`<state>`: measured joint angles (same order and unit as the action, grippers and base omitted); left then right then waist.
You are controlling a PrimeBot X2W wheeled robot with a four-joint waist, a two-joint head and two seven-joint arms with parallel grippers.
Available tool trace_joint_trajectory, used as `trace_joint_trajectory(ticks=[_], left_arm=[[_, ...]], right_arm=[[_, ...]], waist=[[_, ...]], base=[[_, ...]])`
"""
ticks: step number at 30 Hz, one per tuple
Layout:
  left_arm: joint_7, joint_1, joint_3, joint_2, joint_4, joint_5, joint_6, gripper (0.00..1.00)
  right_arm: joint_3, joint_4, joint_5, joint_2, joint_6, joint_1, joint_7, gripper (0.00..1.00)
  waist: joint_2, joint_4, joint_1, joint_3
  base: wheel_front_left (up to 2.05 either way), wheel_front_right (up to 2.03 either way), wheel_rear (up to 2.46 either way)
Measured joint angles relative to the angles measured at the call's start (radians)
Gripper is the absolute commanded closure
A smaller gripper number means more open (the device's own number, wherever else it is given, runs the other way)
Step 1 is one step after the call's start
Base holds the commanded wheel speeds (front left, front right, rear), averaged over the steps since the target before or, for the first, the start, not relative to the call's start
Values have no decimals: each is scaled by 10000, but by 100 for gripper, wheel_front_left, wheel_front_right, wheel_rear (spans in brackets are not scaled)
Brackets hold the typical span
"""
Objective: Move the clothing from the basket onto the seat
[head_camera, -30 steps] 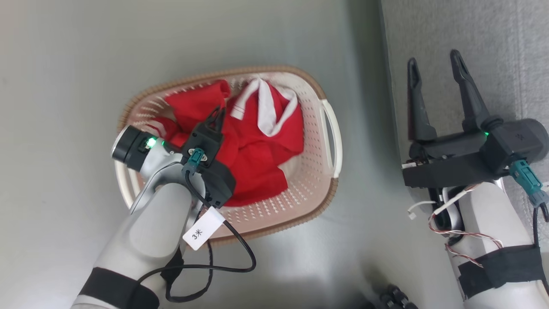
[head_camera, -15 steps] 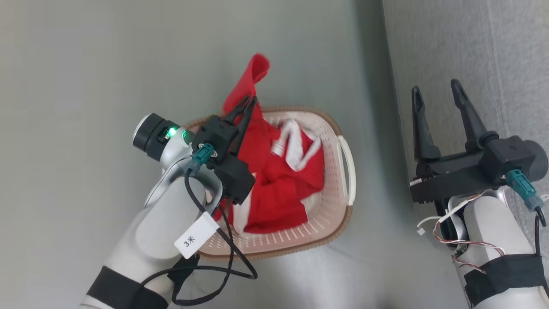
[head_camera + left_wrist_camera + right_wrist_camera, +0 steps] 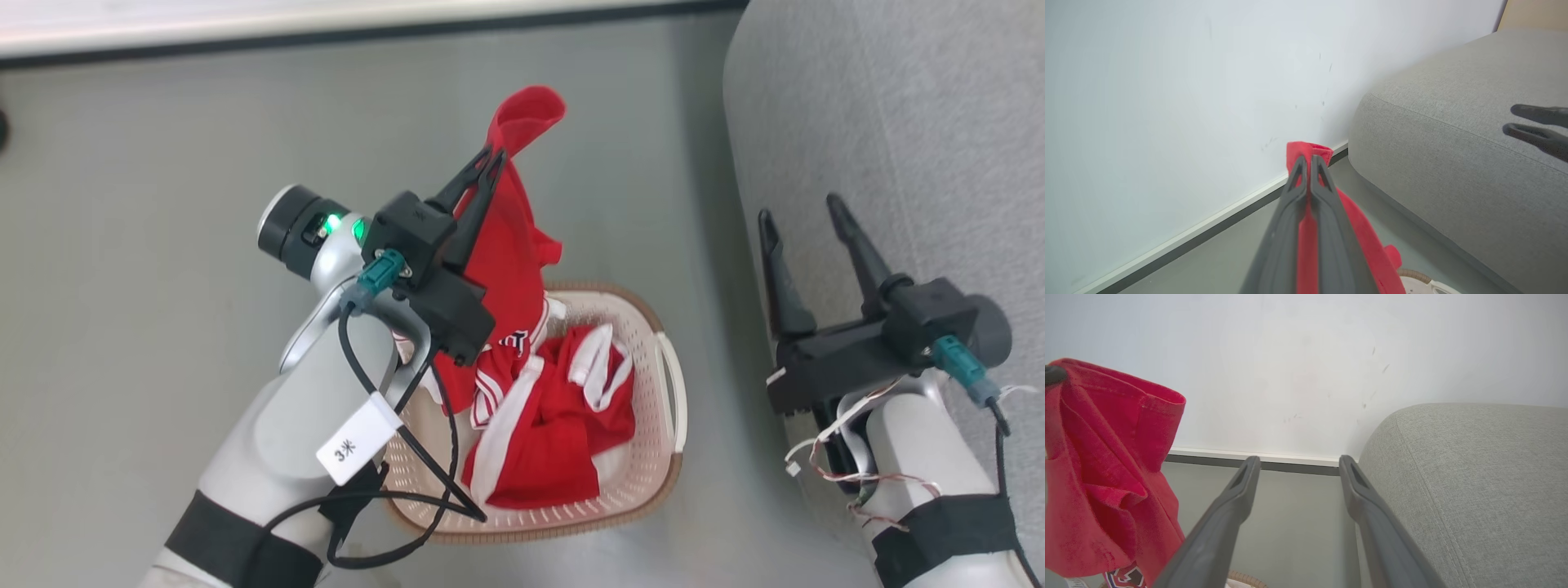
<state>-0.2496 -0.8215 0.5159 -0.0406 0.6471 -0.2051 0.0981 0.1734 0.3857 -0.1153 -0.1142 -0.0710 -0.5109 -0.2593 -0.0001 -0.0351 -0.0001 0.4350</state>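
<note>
Two lots of bright red soft-fabric clothing (image 3: 563, 445) with white stripes and edging. One lies bunched inside the oval cream-white perforated plastic basket (image 3: 671, 408) with brown woven-look rim. The other, a single garment (image 3: 510, 245), hangs above the basket's far-left side, its lower end dropping to the heap; touching it or clear, cannot tell.

Left gripper (image 3: 492, 157): two long dark fingers pinched tight on the garment's upper fold, above the basket's far rim. A red cuff-like loop pokes past the fingertips.

Right gripper (image 3: 800, 211): fingers spread wide, nothing between them, right of the basket, over the edge of the large grey woven-fabric seat (image 3: 898, 122) with rounded corner.

Seat stands right of the basket, with a strip of grey floor (image 3: 163, 245) between. White wall (image 3: 1167, 81) with dark skirting (image 3: 408, 37) lies beyond the basket. Black cable (image 3: 343, 339) and white paper tag (image 3: 357, 439) from the left forearm hang at the basket's near-left rim.
</note>
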Motion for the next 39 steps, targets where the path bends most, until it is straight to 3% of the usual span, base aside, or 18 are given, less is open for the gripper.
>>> trace_joint_trajectory(ticks=[17, 29, 39], left_arm=[[194, -414, 286, 33, 104, -941, 167, 100], [500, -153, 796, 40, 447, -1814, 167, 100], [828, 239, 1542, 58, -407, -2477, -119, 100]], right_arm=[[836, 1179, 0, 86, -364, 583, 25, 0], [2004, 1879, 0, 196, -523, 759, 27, 0], [3371, 1918, -280, 159, -525, 814, 27, 0]], waist=[[1, 49, 0, -2260], [0, -114, 0, -3696], [0, -198, 0, -4591]], base=[[0, 0, 0], [0, 0, 0], [0, 0, 0]])
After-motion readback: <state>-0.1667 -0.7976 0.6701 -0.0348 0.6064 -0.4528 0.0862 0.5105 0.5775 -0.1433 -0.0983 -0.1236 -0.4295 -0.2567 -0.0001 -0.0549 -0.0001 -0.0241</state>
